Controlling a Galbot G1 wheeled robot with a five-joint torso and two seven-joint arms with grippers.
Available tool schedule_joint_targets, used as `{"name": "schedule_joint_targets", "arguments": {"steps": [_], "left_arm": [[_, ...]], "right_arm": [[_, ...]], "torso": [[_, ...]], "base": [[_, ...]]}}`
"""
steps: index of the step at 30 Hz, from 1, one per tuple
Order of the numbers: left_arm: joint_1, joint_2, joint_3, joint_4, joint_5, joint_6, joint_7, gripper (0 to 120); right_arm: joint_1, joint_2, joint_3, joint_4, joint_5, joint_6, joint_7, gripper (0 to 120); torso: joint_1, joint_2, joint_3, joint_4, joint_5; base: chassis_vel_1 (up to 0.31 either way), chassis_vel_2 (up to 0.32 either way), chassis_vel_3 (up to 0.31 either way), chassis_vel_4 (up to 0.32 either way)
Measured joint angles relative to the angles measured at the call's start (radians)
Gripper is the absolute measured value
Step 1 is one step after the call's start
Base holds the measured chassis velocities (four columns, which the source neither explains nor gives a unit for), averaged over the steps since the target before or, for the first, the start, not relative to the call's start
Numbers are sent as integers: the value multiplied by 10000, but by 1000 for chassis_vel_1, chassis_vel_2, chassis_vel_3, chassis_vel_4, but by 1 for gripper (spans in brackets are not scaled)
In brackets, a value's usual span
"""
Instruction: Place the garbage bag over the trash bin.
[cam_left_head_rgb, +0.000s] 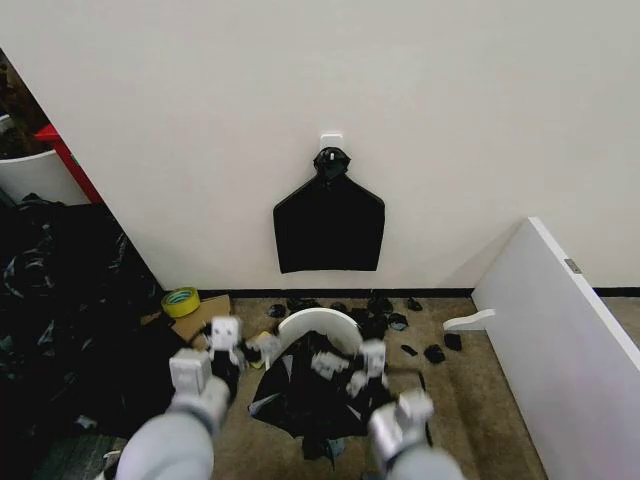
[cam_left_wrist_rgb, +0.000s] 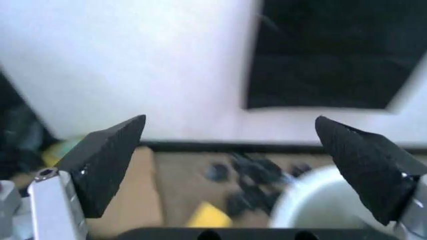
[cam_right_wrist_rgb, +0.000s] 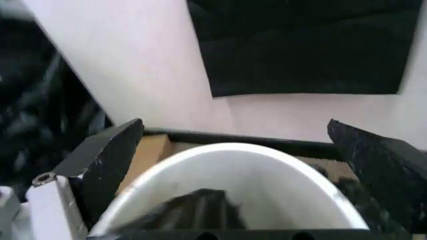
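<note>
The trash bin (cam_left_head_rgb: 318, 322) is a round cream-white bucket on the carpet by the wall. A floppy black garbage bag (cam_left_head_rgb: 308, 402) lies over its near rim and hangs down the front, while the far rim is bare. Part of the bag (cam_right_wrist_rgb: 200, 210) sags inside the bin (cam_right_wrist_rgb: 267, 175). My left gripper (cam_left_head_rgb: 245, 345) is open just left of the rim, nothing between its fingers (cam_left_wrist_rgb: 107, 165); the bin (cam_left_wrist_rgb: 313, 197) shows beyond it. My right gripper (cam_left_head_rgb: 350, 362) hovers open over the bag and bin mouth, holding nothing, its fingers (cam_right_wrist_rgb: 110, 160) above the bin.
Another flat black bag (cam_left_head_rgb: 330, 228) hangs from a wall hook behind the bin. Small black scraps (cam_left_head_rgb: 385, 312) litter the floor by the wall. A white panel (cam_left_head_rgb: 560, 320) leans at the right. A big black plastic heap (cam_left_head_rgb: 60, 300), yellow tape roll (cam_left_head_rgb: 181, 300) and cardboard (cam_left_head_rgb: 205, 316) are at the left.
</note>
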Motion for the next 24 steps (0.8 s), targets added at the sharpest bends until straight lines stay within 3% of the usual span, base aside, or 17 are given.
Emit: {"name": "schedule_joint_targets", "arguments": {"steps": [7,12,17,24], "left_arm": [[-275,-926,-1315,1083,-842,8,23,100],[-300,-1166,-1816,1312,-1301,199,-150,100],[-221,-1248,-2081,1477,-1459,266,-377,100],[-97,-1381,-2040,1497,-1459,321,-565,100]], "right_arm": [[2250,-36,-203,-2846,19,-672,-1894,100],[2752,-159,-215,-3343,-8,-1056,-2823,100],[3124,-276,-192,-3470,-179,-2480,-3062,100],[3357,-152,-139,-3644,-200,-3449,-2939,80]], "torso": [[0,0,-1,0,7],[0,0,-2,-2,4],[-1,0,-3,-3,3],[-1,0,-3,-1,3]], "base": [[0,0,0,0],[0,0,0,0],[0,0,0,0],[0,0,0,0]]}}
